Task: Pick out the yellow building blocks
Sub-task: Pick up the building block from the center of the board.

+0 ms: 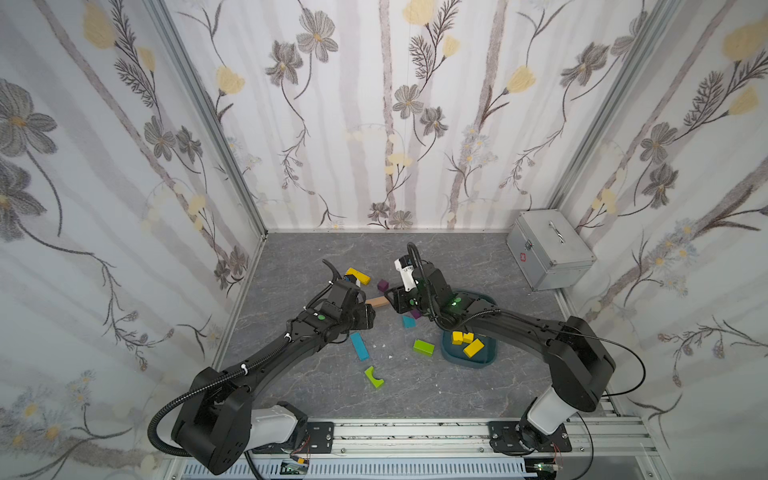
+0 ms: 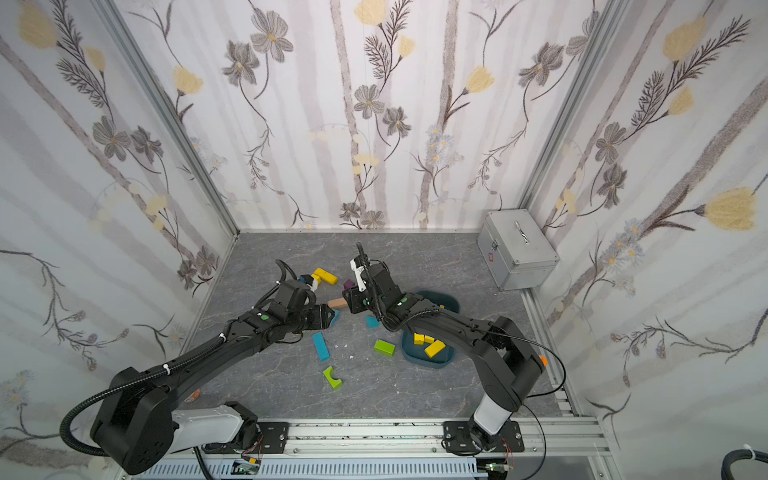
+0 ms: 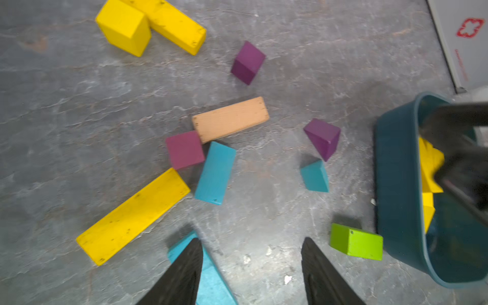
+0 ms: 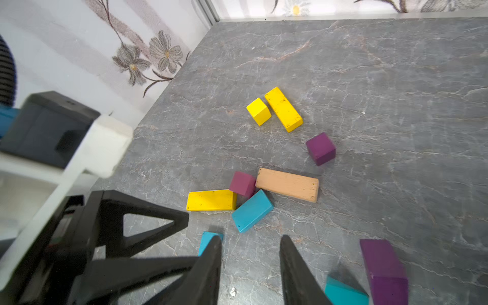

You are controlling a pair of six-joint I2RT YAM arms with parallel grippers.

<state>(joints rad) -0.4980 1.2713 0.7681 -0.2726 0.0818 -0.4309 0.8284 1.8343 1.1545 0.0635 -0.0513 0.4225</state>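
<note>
Blocks first: of the yellow building blocks (image 1: pixel 473 348), several already lie in the teal bin (image 1: pixel 469 363), and three lie out on the tabletop (image 3: pixel 79 105). A long yellow bar (image 3: pixel 133 216) lies flat nearest our left gripper (image 3: pixel 251 239), its far end just beside a magenta cube (image 3: pixel 184 150) and a teal block (image 3: pixel 215 173). A yellow cube (image 3: pixel 124 26) and a short yellow bar (image 3: pixel 177 26) sit side by side, touching or nearly so, farther toward the back wall.

Our left gripper's jaws are spread wide and empty above the table. Our right gripper (image 4: pixel 250 236) hangs over the same pile, jaws parted more narrowly, also holding nothing.

We judge the long yellow bar to be the next pick. To do it well, we should turn the wrist so the jaws cross its narrow width. We should come down near its middle, clear of the neighbours, and keep off our right gripper, which is close.

The pieces look like painted wood: matte, flat-faced and sharp-edged, with small scuffs, so the jaws should seat squarely. The peach bar (image 3: pixel 229 118) shows grain and rounded corners. The tabletop is grey and veined like stone, and the bin looks like smooth plastic.
</note>
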